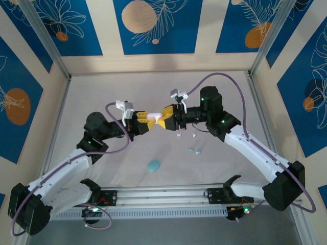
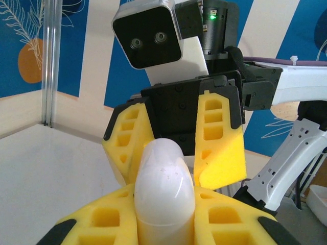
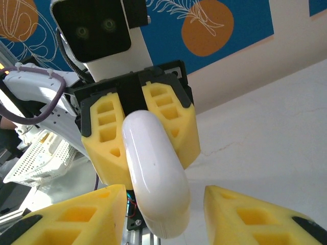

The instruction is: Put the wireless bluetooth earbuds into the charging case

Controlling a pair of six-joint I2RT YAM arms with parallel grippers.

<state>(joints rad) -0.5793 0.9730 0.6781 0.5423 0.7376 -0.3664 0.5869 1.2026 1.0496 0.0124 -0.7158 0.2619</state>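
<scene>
A: Top view, frame centre. Where's the white charging case (image 1: 152,118)?

B: Up off the desk (image 1: 102,87), between the two arms. The left gripper (image 1: 146,123) is pinching one end, foam pads tight on both sides. The lid looks closed and there's nothing in it.

A: And the right gripper (image 1: 165,121)?

B: It's around the other end with its jaws spread. In the right wrist view there's a clear gap on the right side of the case; the left pad is just beside it, and I can't tell if it touches. So not clamped.

A: Earbuds?

B: The cyan earbuds (image 1: 191,150) are loose on the desk, lower right of centre and well apart from the white case. The cyan case (image 1: 154,165) lies lower centre. I can't pick out the other pairs for sure, they're too small.

A: Risks?

B: The main one is that the case is glossy and rounded, and only one pinch holds it. If the right jaws land off-centre, one pad pushes first and could twist the case or squirt it out of the left grip. It would then drop on the desk and might scatter the buds below. Second, the two sets of foam fingers are nearly nose to nose, so a small misalignment could make them clash. Third, a clamp across the lid seam would keep the lid from opening.
</scene>
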